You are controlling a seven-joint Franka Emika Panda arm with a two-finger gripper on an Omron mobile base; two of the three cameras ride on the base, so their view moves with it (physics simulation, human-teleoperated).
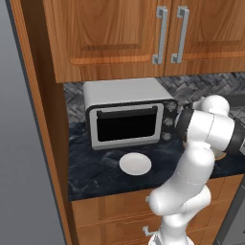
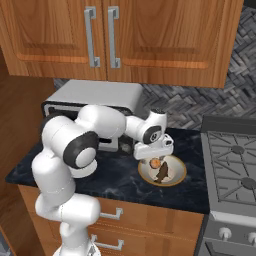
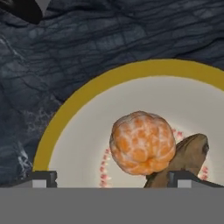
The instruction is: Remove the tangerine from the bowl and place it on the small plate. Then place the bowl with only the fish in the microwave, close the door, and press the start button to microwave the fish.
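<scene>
The gripper (image 2: 156, 159) hangs just above the bowl (image 2: 175, 177), which sits on the dark marbled counter (image 2: 120, 180) between the toaster oven (image 1: 127, 117) and the stove (image 2: 232, 165). In the hand view the two fingertips (image 3: 43, 177) stand wide apart at the bottom edge, one on each side of the tangerine (image 3: 142, 143), so the claw is spread and nothing is pinched. The tangerine lies inside the bowl (image 3: 70, 118), resting against the fish (image 3: 188, 155), whose brown body runs beside it from the lower left to the upper right. In the right base view the tangerine (image 2: 155, 163) shows directly under the hand, with the fish (image 2: 162, 172) just beside it.

The plate (image 1: 135, 163) lies flat on the counter in front of the toaster oven, bare, well apart from the bowl. Wooden cabinets (image 1: 143, 33) with grey bar handles hang above. No brand, label or readable writing shows on the oven, stove or anything else
</scene>
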